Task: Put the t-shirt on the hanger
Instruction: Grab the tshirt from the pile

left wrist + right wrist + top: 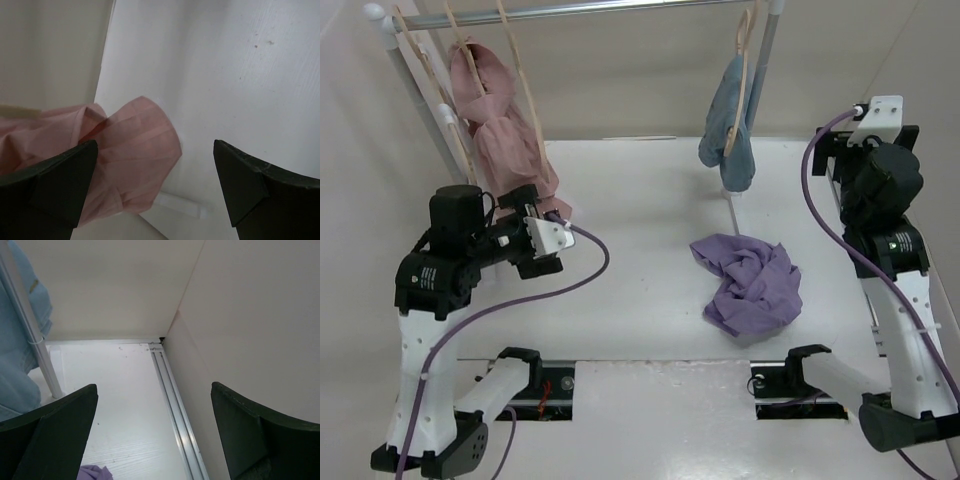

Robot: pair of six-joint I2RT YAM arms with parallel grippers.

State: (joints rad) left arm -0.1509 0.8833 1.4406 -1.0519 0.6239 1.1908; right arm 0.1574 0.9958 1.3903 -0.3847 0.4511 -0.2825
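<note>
The purple t-shirt lies in a crumpled heap on the white desk, a bit to the right of the middle and nearer the right arm than the left one. Nothing is touching it. At the back of the desk a metal rail runs across the top. A pink garment hangs from it on the left, and a blue garment hangs from it on the right, each on its own hanger. The hanger, thin and wood-coloured, hangs from the rail right next to the pink garment, well apart from the t-shirt. The left gripper is held up above the desk, close to the bottom of the pink garment. In the left wrist view its jaws are spread wide and hold nothing, and the pink hem shows between them, nearer the left finger. I cannot tell if the cloth touches that finger. The right gripper is up high on the right side of the desk, near the side wall. Its jaws are spread wide too, with nothing in them. Its wrist view shows the far corner of the walls, a metal track on the desk, the blue garment beside a white pole, and a tiny bit of the t-shirt at the bottom edge.
</note>
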